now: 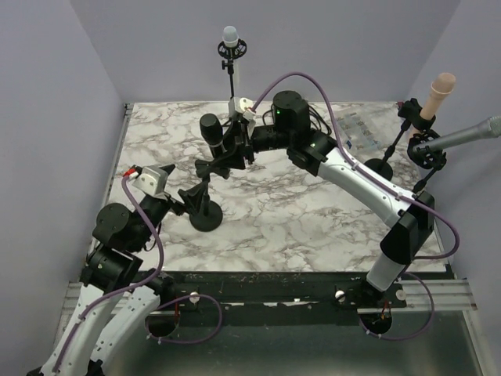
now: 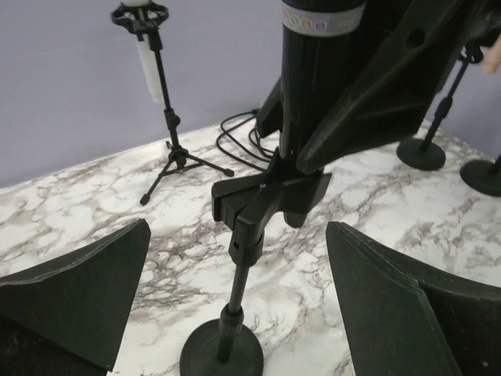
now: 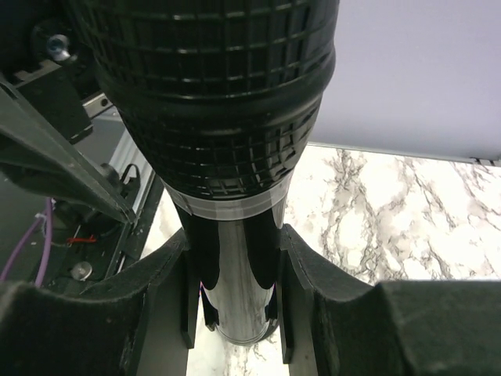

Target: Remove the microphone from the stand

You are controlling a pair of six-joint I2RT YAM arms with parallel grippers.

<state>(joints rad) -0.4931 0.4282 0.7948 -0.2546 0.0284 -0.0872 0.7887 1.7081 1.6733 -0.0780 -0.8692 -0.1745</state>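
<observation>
A black microphone (image 1: 213,130) with a mesh head (image 3: 219,102) and glossy body (image 2: 317,86) tilts above a black stand with a round base (image 1: 207,216). My right gripper (image 1: 239,147) is shut on the microphone body, one finger on each side (image 3: 235,243). The microphone's tail end sits right at the stand's clip (image 2: 266,194); I cannot tell whether it is still seated. My left gripper (image 1: 186,200) is open, its fingers either side of the stand's pole (image 2: 237,235) without touching it, above the base (image 2: 221,354).
A white microphone on a tripod stand (image 1: 230,48) is at the back and shows in the left wrist view (image 2: 156,70). A tan microphone (image 1: 440,91) and a grey one (image 1: 470,135) stand at the right edge. Black cables (image 2: 243,129) lie behind.
</observation>
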